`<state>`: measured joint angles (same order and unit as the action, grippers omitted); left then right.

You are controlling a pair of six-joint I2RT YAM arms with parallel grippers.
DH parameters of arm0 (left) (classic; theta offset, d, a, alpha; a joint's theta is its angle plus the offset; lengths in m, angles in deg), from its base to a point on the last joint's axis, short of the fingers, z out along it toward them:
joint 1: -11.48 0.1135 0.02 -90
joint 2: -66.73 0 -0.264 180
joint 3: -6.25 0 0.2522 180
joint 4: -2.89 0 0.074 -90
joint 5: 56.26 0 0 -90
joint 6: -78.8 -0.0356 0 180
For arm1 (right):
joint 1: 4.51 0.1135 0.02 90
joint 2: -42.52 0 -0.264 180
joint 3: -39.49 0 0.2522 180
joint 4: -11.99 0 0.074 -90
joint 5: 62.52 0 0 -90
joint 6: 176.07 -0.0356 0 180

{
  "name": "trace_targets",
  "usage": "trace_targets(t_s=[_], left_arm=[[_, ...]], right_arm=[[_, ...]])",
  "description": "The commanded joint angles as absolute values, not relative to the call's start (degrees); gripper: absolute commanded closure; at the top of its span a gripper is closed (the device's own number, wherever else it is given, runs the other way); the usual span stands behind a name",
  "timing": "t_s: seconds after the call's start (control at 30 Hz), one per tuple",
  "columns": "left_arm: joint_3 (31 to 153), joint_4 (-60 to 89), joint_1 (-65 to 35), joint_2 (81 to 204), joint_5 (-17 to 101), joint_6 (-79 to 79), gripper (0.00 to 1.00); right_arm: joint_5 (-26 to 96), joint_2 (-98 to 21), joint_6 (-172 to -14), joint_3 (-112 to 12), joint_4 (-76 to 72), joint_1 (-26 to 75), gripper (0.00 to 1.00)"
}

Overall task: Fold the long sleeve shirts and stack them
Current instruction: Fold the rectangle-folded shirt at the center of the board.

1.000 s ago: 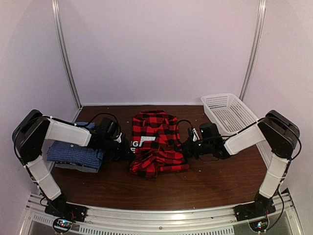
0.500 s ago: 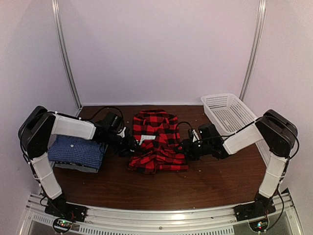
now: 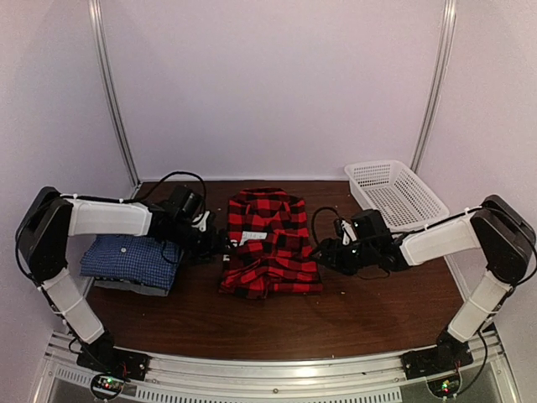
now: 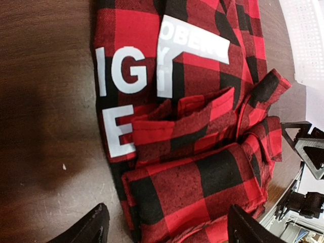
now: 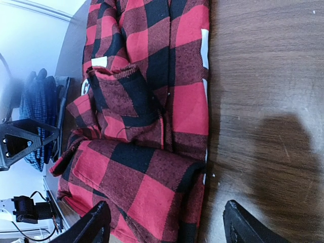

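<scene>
The red-and-black plaid shirt (image 3: 268,243) lies folded mid-table, with white lettering along its left edge (image 4: 119,76) and a rolled near end (image 5: 131,187). My left gripper (image 3: 223,243) is at the shirt's left edge. It is open, and its fingers (image 4: 96,225) stand wide above the rolled cloth without holding it. My right gripper (image 3: 324,254) is at the right edge, also open, with its fingers (image 5: 243,225) wide apart. The blue checked shirt (image 3: 130,260) lies folded at the left on a grey one (image 3: 138,288).
A white mesh basket (image 3: 394,193) stands at the back right, and its corner (image 4: 309,40) shows in the left wrist view. White walls and metal posts enclose the brown table (image 3: 369,311). Cables trail from both wrists.
Both grippers went from shut to open and let go of the plaid shirt. The left gripper moved a little along the shirt's edge, and the right arm drew back slightly to the right.
</scene>
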<state>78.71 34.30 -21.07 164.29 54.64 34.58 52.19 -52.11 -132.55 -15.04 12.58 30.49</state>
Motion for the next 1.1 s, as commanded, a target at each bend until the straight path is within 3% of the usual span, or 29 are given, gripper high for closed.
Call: trace_targets(t_s=[0.0,0.3,0.67,0.83,1.07], left_arm=[[73.84,35.04,-21.26,158.23,53.98,32.83,0.2],[65.42,33.16,-25.68,152.0,53.32,36.74,0.4],[65.1,29.54,-27.77,153.99,53.87,38.9,0.58],[64.94,29.52,-27.98,154.53,53.75,38.92,0.62],[64.34,31.13,-28.13,154.31,52.02,38.63,0.56]], right_arm=[[48.42,-47.36,-127.87,-13.32,7.47,30.88,0.24],[47.66,-46.38,-126.15,-12.34,4.76,34.47,0.42],[46.02,-50.72,-125.45,-15.86,3.41,37.44,0.49],[43.24,-50.82,-124.51,-17.38,0.71,38.24,0.51],[39.09,-50.09,-122.93,-18.89,-3.3,39.36,0.5]])
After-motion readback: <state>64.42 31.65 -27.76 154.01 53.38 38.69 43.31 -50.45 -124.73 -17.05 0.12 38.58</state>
